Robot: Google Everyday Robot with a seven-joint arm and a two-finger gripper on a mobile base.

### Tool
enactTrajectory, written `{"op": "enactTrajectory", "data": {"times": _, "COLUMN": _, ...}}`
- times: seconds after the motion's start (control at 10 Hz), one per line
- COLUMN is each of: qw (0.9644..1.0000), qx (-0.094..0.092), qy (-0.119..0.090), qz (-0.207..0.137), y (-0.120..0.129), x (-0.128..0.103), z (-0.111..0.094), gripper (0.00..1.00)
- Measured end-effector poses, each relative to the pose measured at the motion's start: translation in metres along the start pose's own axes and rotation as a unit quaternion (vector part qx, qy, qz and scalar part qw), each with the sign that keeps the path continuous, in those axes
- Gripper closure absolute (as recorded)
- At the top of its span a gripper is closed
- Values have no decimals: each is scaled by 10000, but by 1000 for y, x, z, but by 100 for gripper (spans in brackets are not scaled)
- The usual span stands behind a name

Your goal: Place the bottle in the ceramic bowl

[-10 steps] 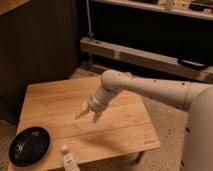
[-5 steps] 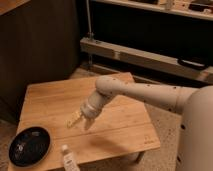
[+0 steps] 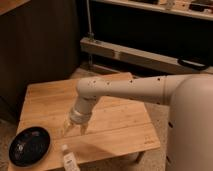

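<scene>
Camera view: the end effector (image 3: 75, 130) hangs over the wooden counter (image 3: 125, 127), with the bottle (image 3: 68, 160) and the ceramic bowl (image 3: 29, 145) near the front edge.

In the camera view, the white arm (image 3: 130, 89) reaches in from the right and bends down to the counter's left-middle part. The end effector points downward with its two fingers (image 3: 67, 131) spread apart and nothing between them, so it is released and empty. The bottle stands upright at the counter's front edge, just below the end effector and apart from it, its white cap on top. The ceramic bowl, black and glossy, sits on the front left corner, just left of the bottle and not touching it. The bottle is outside the bowl.
</scene>
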State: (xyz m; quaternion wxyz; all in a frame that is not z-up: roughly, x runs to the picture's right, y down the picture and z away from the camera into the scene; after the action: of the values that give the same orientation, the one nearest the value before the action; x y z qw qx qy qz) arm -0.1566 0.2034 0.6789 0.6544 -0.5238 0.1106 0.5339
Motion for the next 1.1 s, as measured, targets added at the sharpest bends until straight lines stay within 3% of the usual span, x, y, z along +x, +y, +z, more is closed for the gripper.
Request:
{"op": "enactTrajectory", "data": {"times": 0.4, "qw": 9997, "qx": 80, "qy": -146, "qz": 170, "y": -11, "x": 13, "z": 13, "gripper": 35}}
{"op": "enactTrajectory", "data": {"times": 1.1, "qw": 9989, "qx": 464, "qy": -43, "qz": 24, "y": -9, "x": 29, "z": 44, "gripper": 35}}
